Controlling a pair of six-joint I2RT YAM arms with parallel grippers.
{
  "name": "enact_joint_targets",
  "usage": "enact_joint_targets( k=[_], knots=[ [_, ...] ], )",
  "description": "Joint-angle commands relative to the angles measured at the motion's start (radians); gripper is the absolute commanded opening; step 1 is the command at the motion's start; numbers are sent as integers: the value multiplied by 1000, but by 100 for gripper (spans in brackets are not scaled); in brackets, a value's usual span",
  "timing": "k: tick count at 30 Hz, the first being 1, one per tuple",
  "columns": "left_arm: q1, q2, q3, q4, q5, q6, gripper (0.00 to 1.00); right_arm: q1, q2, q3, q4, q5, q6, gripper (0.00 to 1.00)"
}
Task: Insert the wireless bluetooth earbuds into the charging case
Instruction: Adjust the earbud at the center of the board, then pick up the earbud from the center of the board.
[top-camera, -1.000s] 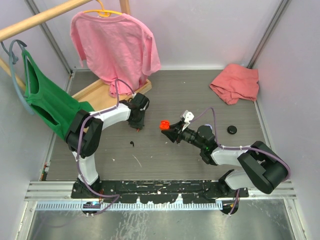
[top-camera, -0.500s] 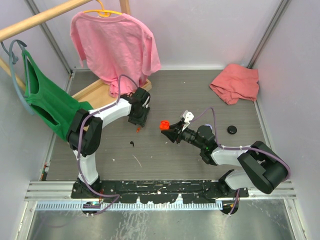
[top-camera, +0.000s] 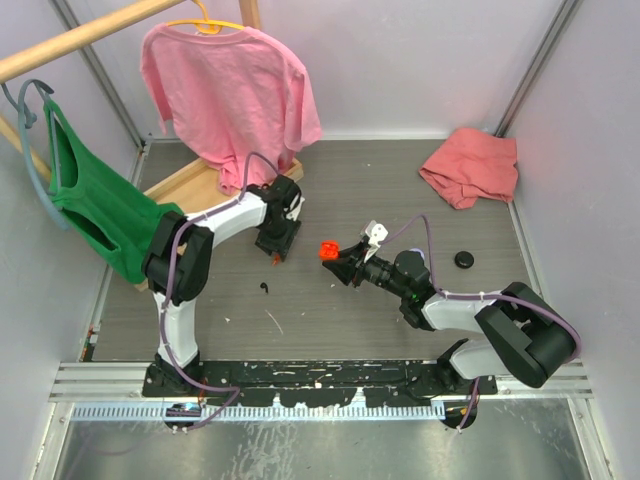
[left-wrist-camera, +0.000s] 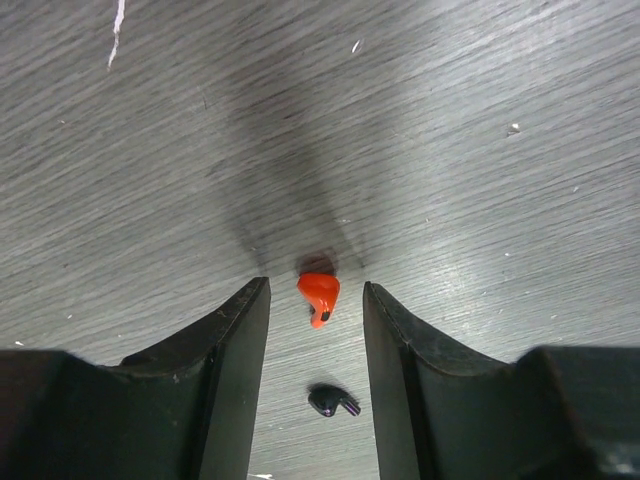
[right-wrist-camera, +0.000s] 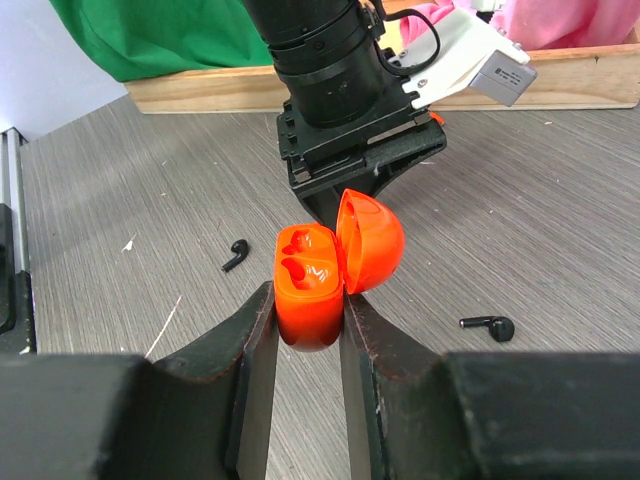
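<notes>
The left claw (left-wrist-camera: 315, 292) points down at the grey wood-grain surface (left-wrist-camera: 480, 150) with its 2 fingers (left-wrist-camera: 235, 340) apart. The small orange-red plastic earbud (left-wrist-camera: 319, 296) lies on the surface in the gap, clear of both fingers. 1 small black curved earbud (left-wrist-camera: 333, 401) lies in the same gap, nearer the wrist. Bare surface extends ahead of the fingertips.

The right claw (right-wrist-camera: 306, 300) is clamped on the glossy orange rounded charging case (right-wrist-camera: 305, 280). The case's hinged lid (right-wrist-camera: 372, 240) stands open, exposing 2 moulded sockets. In the top view the case faces the left claw across a strip of open surface. The long wooden rack base (right-wrist-camera: 600, 85) borders the surface behind the left claw. A black round case (top-camera: 465, 259) lies well apart, on the right.
</notes>
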Motion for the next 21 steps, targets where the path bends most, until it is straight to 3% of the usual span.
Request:
enact_joint_targets(
  k=[1,21],
  knots=[
    [4,20,56,-26,24,36,43,4,-8,40,43,-5,5,1],
    [8,55,80,-107,10,39,36,4,-6,41,41,-8,6,1]
  ],
)
